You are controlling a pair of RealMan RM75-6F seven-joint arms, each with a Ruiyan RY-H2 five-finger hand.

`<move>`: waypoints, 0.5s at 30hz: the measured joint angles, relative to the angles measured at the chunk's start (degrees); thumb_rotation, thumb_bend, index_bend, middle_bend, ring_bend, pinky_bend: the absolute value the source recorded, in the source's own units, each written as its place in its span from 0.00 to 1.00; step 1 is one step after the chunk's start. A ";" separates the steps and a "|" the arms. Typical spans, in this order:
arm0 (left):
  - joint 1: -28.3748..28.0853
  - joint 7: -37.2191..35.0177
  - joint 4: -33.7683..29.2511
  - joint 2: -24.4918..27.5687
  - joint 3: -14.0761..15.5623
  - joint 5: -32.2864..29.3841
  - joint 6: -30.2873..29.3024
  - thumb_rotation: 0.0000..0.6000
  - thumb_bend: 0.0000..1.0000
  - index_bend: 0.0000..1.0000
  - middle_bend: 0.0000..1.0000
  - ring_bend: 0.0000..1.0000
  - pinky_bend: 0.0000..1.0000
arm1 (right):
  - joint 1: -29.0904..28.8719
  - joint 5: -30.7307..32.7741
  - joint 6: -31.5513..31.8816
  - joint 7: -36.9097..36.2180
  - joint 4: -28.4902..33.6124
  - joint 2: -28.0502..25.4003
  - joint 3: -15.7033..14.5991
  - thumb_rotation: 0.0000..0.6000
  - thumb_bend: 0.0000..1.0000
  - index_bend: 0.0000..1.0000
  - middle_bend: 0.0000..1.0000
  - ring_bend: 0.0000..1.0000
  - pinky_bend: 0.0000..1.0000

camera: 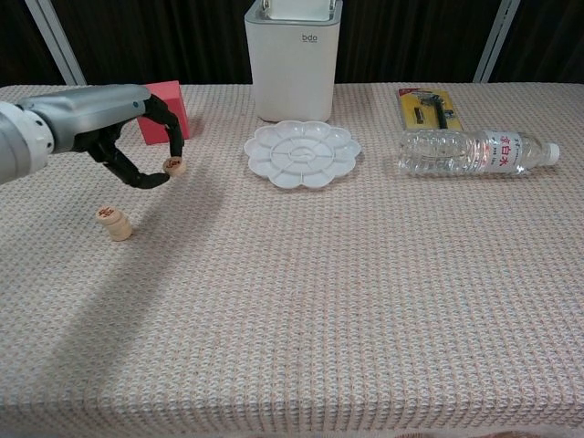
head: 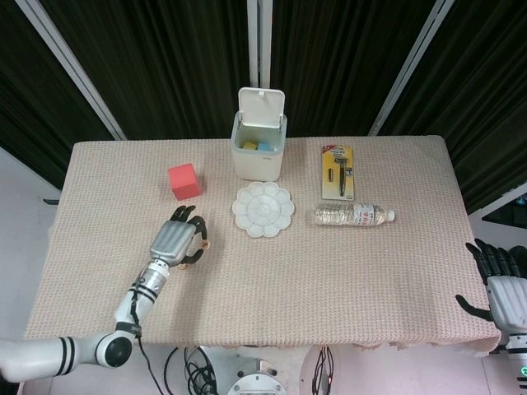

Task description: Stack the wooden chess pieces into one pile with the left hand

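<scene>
Chest view shows the left hand (camera: pixel 109 123) with its dark fingers (camera: pixel 137 175) curled around a small wooden chess piece (camera: pixel 174 165), pinching it between thumb and a fingertip above the table (camera: pixel 301 301). A short stack of chess pieces (camera: pixel 114 223) stands on the cloth below and to the left of that hand, apart from it. The red block (camera: pixel 173 105) sits just behind the hand. Further right from the block lie the white flower-shaped palette (camera: pixel 302 153), the open white bin (camera: pixel 292 59) behind it, the plastic bottle (camera: pixel 474 151) on its side, and a yellow blister pack (camera: pixel 429 108). In the head view the right hand (head: pixel 501 284) hangs off the table's right corner, fingers spread, holding nothing.
</scene>
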State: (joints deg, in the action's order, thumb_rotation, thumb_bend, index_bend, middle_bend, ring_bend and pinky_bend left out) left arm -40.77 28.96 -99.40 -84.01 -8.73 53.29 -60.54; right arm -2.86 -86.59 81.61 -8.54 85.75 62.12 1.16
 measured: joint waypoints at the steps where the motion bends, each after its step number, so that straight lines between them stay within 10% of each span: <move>1: 0.72 0.23 -1.88 1.47 0.88 0.49 -0.61 1.00 0.35 0.51 0.25 0.00 0.00 | 0.01 -0.09 0.04 0.05 0.03 0.01 -0.07 1.00 0.15 0.00 0.00 0.00 0.00; 15: 8.59 -10.24 -0.42 4.92 6.71 11.77 -5.05 1.00 0.35 0.51 0.25 0.00 0.00 | 0.35 -0.26 1.00 0.45 1.02 -0.70 -0.03 1.00 0.15 0.00 0.00 0.00 0.00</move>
State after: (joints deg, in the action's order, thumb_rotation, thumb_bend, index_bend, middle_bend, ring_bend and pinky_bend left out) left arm -32.18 18.72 -99.83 -79.09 -2.02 65.06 -65.59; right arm -2.51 -86.85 82.61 -8.09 86.78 61.42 1.13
